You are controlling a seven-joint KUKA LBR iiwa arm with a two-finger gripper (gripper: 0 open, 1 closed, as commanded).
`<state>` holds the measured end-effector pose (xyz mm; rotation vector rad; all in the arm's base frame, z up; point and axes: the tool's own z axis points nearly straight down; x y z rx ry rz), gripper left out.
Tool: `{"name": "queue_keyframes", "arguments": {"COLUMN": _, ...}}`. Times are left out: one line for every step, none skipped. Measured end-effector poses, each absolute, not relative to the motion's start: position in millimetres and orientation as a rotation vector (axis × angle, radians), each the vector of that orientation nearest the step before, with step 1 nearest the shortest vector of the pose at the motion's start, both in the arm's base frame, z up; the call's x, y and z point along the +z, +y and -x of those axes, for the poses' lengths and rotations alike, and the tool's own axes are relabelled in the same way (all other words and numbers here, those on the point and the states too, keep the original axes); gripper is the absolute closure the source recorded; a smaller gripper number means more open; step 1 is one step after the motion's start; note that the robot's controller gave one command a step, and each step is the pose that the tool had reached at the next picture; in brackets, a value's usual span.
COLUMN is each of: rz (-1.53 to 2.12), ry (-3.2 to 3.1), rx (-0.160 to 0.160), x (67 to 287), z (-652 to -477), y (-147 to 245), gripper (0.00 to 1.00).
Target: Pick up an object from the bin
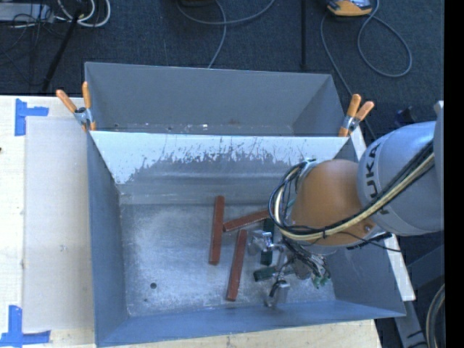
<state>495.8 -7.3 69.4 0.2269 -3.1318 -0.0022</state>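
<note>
Jaws: cannot tell whether open or closed.
Bin (159, 256): grey metal, sloped walls.
Arm (330, 194): reaches in over the bin's right wall; orange cover, looped cables.
Gripper (274, 272): low over the bin's floor, right of centre.
Sticks (217, 230): three, brown, close together at the bin's centre; the one nearest the bin's front wall lies just beside the gripper.

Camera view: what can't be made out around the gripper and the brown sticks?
- Gripper: whether it holds anything; its tip is too small and cluttered to read.
- Slanted stick: its right end is hidden under the cables.
- Bin: its right-hand floor is hidden by the orange cover and the arm, so anything lying there cannot be told.
</note>
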Motion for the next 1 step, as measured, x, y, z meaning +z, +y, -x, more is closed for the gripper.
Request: {"name": "queue_keyframes", "arguments": {"rz": -0.103, "ry": -3.142, "rx": 0.006, "x": 69.8, "z": -515.3, "y": -117.2, "gripper": 0.00}}
